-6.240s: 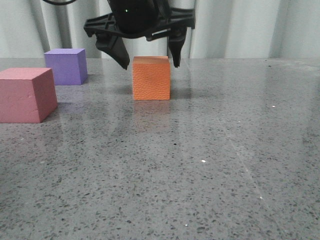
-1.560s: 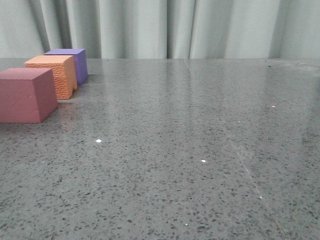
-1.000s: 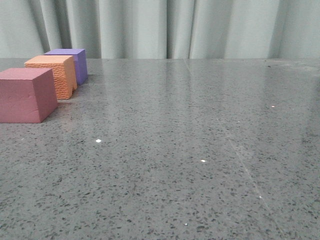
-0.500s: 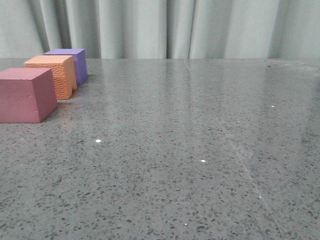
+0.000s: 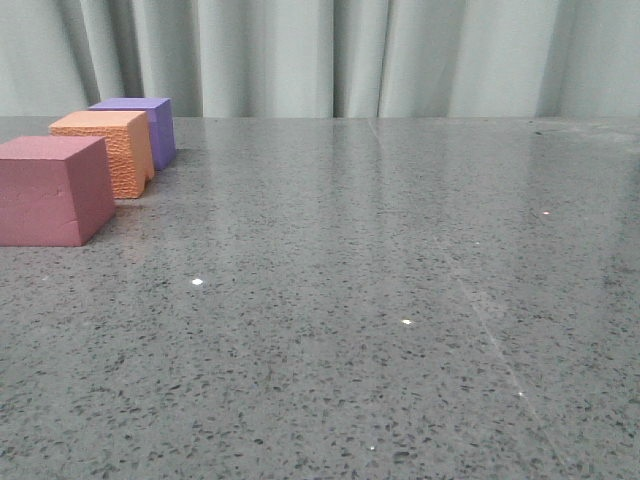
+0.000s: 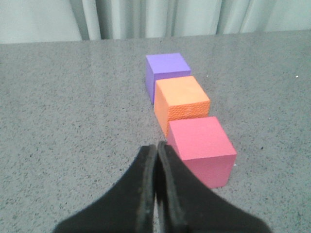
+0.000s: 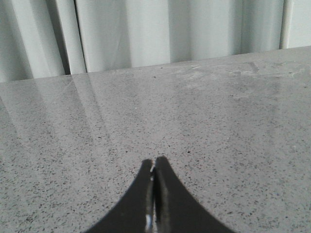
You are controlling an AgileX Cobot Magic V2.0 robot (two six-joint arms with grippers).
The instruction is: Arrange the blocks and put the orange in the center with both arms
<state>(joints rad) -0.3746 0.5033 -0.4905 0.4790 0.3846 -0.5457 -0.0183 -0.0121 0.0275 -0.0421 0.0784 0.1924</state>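
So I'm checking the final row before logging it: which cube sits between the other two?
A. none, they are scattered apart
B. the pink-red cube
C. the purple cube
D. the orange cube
D: in the left wrist view the orange cube sits in line between the purple cube and the pink-red cube.
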